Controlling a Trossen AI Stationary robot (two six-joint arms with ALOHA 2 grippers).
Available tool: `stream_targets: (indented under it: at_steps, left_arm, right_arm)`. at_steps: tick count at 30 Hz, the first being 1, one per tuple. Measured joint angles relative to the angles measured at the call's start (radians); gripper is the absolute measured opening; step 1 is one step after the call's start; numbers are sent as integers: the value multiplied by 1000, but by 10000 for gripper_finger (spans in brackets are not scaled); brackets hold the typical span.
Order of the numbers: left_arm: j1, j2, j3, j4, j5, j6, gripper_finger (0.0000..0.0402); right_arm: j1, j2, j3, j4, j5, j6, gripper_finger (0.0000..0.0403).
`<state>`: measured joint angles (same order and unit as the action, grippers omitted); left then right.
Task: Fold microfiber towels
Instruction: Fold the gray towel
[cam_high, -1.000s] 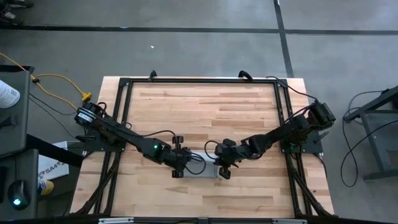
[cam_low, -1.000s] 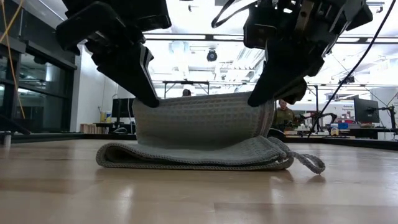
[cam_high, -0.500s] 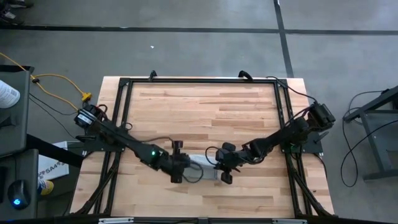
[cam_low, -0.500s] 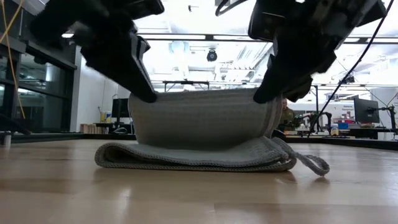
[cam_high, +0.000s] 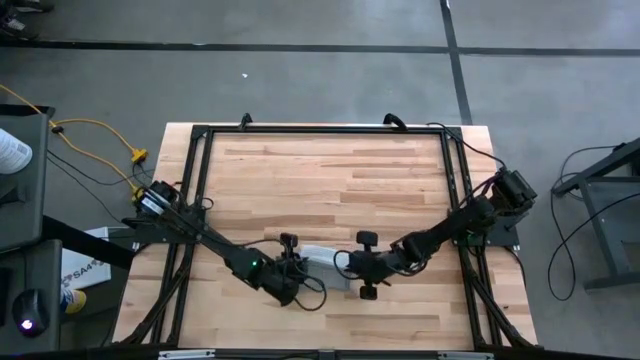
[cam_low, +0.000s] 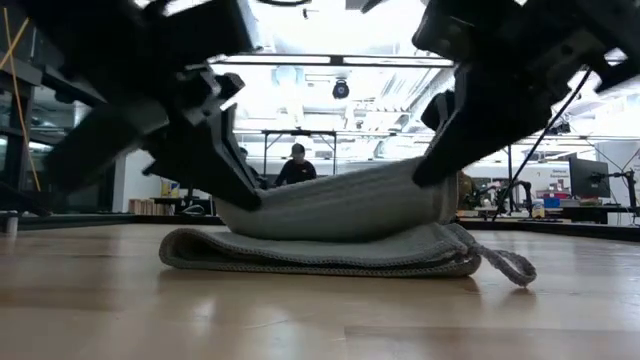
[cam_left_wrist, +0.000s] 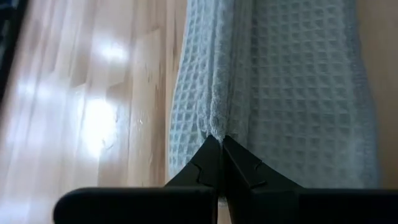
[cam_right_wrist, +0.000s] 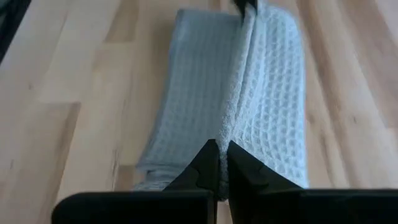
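1. Grey-blue microfiber towel lies near the table's six o'clock edge, long axis nine-to-three.
2. Left gripper pinches its nine o'clock end, right gripper its three o'clock end.
3. Both stand equally near.

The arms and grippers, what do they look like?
Both arms are black and slim, built of jointed segments with thin black cables looping beside them. The left arm shows a small green light. The left gripper and right gripper each end in two dark, tapered, notched fingers.

Right tool pinches the towel's raised fold.
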<state>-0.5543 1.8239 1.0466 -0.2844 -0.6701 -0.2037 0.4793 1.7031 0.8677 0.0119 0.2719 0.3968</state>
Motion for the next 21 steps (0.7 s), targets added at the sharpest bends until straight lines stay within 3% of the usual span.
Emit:
stream_targets:
  at_steps: [6,21]
  left_arm:
    - [-69,16,-3,43,-102,82,0]
    - [-121,15,-3,53,-121,65,0]
  right_arm:
    - [23,61,3,39,8,-50,5]
    - [54,112,27,86,63,-116,5]
